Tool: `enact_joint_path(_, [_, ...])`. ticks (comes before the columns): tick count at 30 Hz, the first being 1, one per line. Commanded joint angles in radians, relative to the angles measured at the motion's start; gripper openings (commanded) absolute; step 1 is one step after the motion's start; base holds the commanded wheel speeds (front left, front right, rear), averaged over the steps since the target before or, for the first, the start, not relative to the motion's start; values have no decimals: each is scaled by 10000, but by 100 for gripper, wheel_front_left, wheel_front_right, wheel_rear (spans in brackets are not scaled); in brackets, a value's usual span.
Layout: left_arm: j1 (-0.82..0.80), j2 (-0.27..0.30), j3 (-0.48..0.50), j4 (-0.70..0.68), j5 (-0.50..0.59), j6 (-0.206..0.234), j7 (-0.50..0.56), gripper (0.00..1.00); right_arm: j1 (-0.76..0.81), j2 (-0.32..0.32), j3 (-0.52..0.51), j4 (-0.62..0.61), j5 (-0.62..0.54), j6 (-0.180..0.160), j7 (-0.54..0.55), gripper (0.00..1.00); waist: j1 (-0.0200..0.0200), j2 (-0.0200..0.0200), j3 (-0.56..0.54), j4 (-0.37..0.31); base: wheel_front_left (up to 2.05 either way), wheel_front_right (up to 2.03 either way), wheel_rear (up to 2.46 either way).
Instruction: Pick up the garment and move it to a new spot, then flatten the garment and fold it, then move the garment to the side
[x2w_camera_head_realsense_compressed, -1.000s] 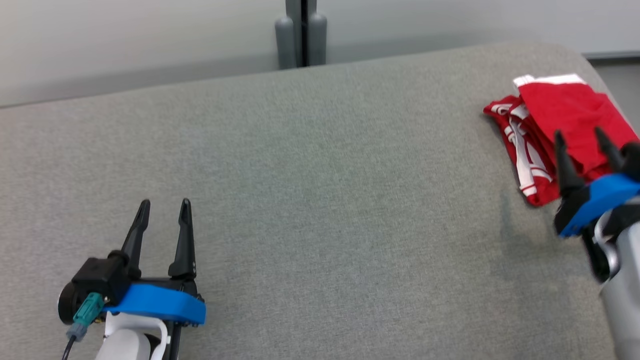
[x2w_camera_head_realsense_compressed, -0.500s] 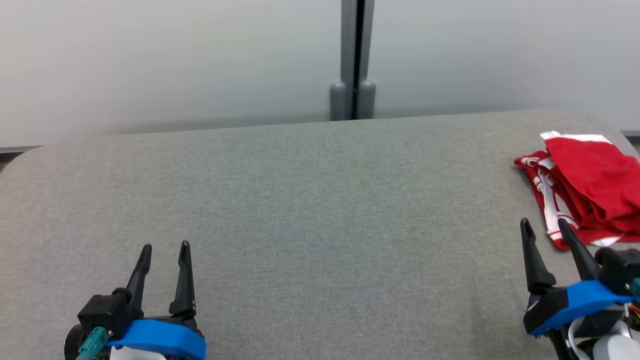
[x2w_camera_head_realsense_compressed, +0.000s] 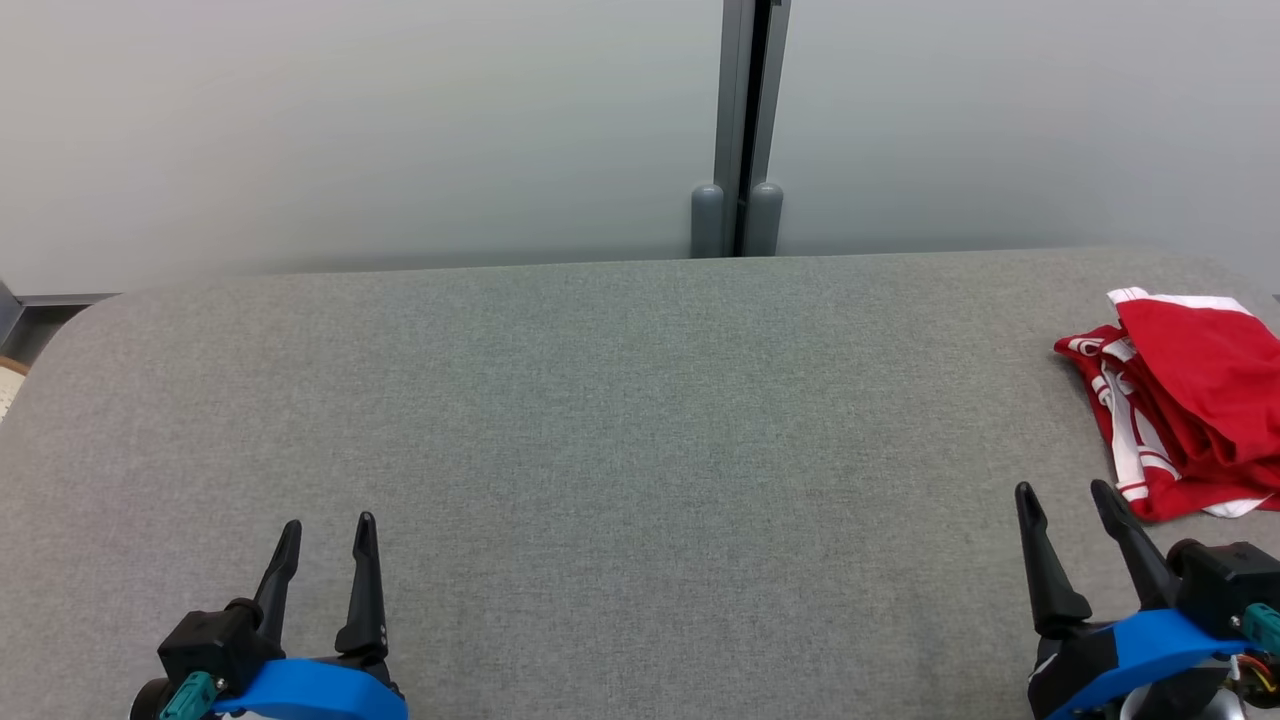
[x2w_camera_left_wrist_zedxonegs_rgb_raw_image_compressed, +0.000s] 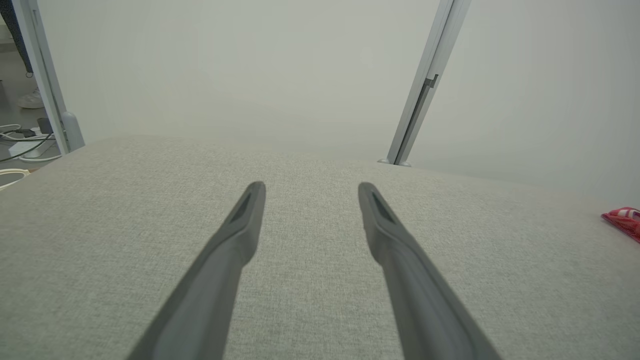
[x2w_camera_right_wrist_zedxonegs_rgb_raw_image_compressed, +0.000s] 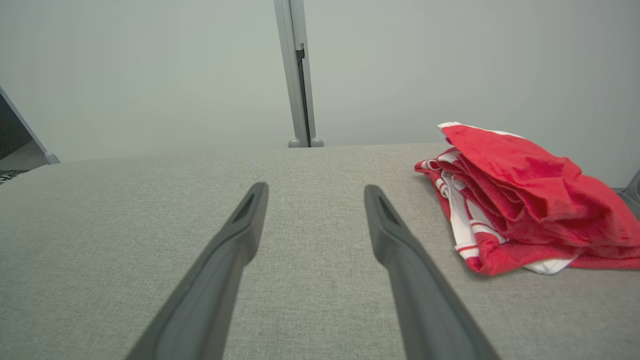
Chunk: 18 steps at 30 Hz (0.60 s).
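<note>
The left claw (x2w_camera_head_realsense_compressed: 328, 522) is sitting at lower left, fingers spread, gripping nothing. The grey fabric worktop (x2w_camera_head_realsense_compressed: 640, 420) is spanning the frame. The right claw (x2w_camera_head_realsense_compressed: 1062, 489), likewise spread and empty, is sitting at lower right; the loosely folded red-and-white garment (x2w_camera_head_realsense_compressed: 1190, 400) is lying just above it at the right edge.

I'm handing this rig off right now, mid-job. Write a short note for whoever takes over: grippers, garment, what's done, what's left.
Left gripper: open, empty, at the near left of the grey table.
Right gripper: open, empty, just short of the garment, not touching it.
The garment: red with white trim, in a layered bundle at the table's right end, partly cut off by the head view's edge.
Done: it looks folded and set at the side, though the fold is loose.
Left: probably only a check; if the fold is not good enough, flatten and refold.
</note>
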Motion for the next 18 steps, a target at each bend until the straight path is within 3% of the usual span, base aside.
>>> enact_joint_path(1, [26,-13,40,44,57,16,-53,100,158,59,83,-65,-37,6,-73,100,1,-1,46,-32,0,0,0])
enact_joint_path(18, [-43,-154,230,-74,213,-31,-52,100,-77,153,70,513,-20,6,-871,100,1,-1,101,-65,0,0,0])
